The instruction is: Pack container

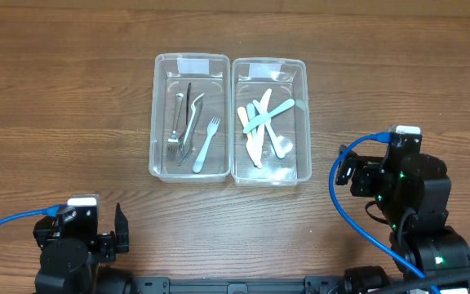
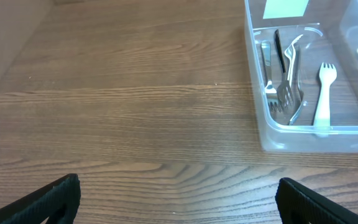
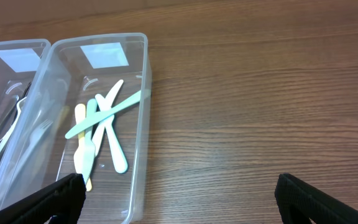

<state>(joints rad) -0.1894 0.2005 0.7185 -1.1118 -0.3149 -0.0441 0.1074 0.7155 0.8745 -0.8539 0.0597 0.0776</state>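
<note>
Left gripper: fingers spread wide, nothing held, high over the bare table.
Right gripper: also wide open and empty, on the right of the bins.
Left container: clear bin, mid-table; holds metal forks, a dark-handled utensil, and one pale plastic fork along its right side.
Right container: clear bin just beside the left one; holds cream and mint plastic utensils crossed in a loose pile.

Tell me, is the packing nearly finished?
Looks about done. Metal forks and a pale blue plastic fork lie in the left clear plastic container; pastel plastic knives lie in the right container. Nothing is in hand: the left gripper and right gripper are open and empty. No loose cutlery shows on the wooden table.
</note>
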